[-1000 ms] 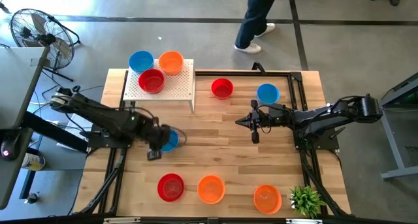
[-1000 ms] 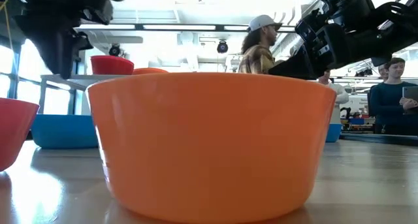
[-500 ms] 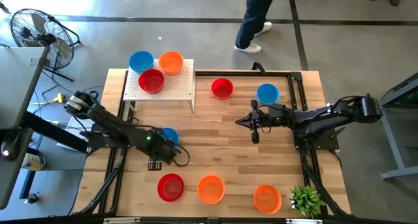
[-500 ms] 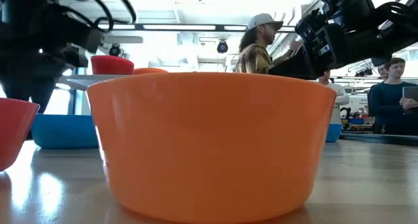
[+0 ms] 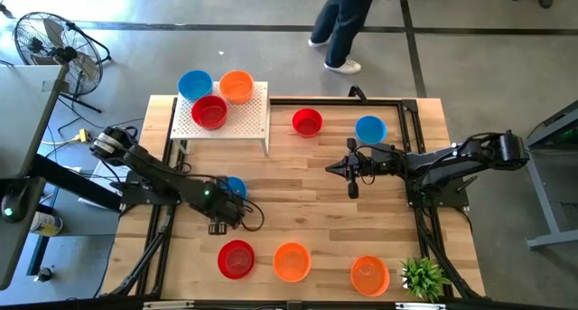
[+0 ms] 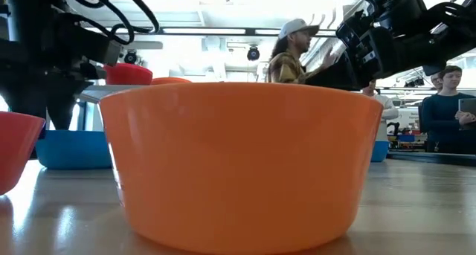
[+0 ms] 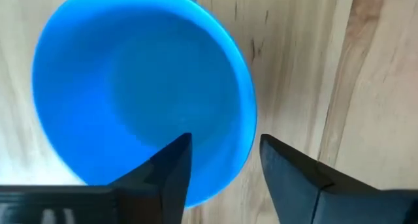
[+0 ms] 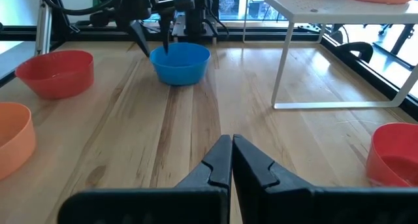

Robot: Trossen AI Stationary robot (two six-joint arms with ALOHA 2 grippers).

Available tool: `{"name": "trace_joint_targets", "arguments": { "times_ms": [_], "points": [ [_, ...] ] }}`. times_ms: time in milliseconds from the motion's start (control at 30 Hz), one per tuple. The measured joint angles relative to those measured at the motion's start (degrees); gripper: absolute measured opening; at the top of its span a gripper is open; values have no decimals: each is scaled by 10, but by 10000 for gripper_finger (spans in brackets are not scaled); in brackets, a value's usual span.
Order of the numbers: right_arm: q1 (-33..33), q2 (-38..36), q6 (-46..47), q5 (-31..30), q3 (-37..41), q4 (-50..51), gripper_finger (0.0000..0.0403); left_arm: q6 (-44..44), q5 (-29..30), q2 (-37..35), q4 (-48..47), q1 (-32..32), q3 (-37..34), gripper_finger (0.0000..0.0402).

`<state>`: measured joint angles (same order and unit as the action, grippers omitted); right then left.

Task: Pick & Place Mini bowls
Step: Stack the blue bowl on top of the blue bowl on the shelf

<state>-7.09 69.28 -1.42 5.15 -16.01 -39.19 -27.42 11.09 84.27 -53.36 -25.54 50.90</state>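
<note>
Where a person (image 5: 339, 25) walks, wood table (image 5: 316, 170), fan (image 5: 54, 41)

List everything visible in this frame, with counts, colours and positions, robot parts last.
Blue mini bowls: 3; one on the white stand, one at the table's far right, one at the left gripper.
Red mini bowls: 3; one on the stand, one at far centre, one on the near edge.
Orange mini bowls: 3; one on the stand, two on the near edge.
White perforated stand: 1, far left of the table.
Green plant: 1, near right corner.
Fan: 1, dark, on the floor at left.
People: several, one walking beyond the table.
Left gripper: open, fingers straddling the blue bowl's rim.
Right gripper: shut, mid-table, empty.
</note>
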Motion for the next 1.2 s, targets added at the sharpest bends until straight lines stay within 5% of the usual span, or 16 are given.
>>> {"name": "trace_joint_targets", "arguments": {
  "times_ms": [433, 867, 1200],
  "points": [
    [0, 0, 0, 0, 0, 0, 1, -4, -12, 0, 44, 0, -26, 11],
    [0, 0, 0, 0, 0, 0, 1, 0, -29, -3, 3, 0, 23, 2],
    [0, 0, 0, 0, 0, 0, 1, 23, 33, -25, -124, 1, 218, 1]
  ]
}}
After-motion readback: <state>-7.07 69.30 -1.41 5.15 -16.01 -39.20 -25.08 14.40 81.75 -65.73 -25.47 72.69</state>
